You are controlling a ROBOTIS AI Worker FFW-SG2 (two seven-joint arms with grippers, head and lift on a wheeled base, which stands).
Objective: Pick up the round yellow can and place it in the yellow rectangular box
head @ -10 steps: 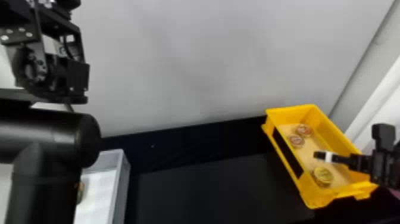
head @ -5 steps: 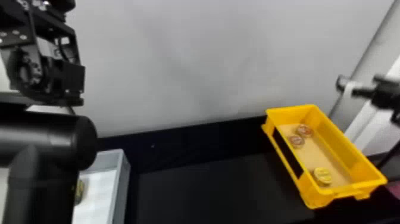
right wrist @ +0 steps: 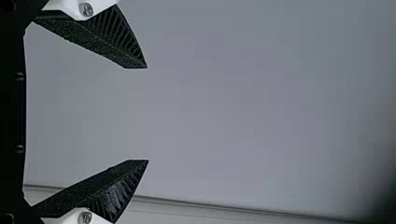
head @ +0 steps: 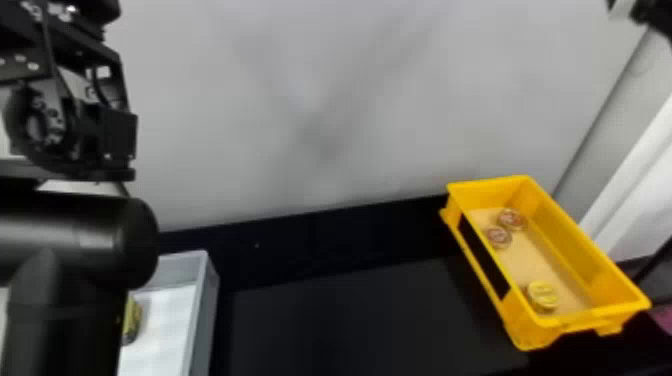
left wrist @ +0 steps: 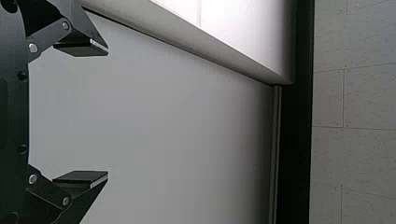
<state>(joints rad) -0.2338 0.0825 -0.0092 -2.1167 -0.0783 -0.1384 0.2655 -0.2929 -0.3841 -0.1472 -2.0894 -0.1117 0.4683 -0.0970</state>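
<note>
The black desk (head: pixel 350 320) is partly hidden at the left by the left arm (head: pixel 75 225). On it are set a yellow box (head: pixel 620 280) and, leftward, a grey box (head: pixel 212 300). The right hand (head: pixel 650 12), raised beyond the yellow box, and the left hand (left wrist: pixel 108 114) are both opened wide, nothing gripped. The round yellow can (head: pixel 542 296) is held in the yellow box's near end, 2 reddish cans (head: pixel 505 227) in its far end.

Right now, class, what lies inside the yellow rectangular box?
Inside the yellow rectangular box lie a round yellow can near its nearer end and two reddish round cans toward the far end. The floor directly beneath each can is covered.
</note>
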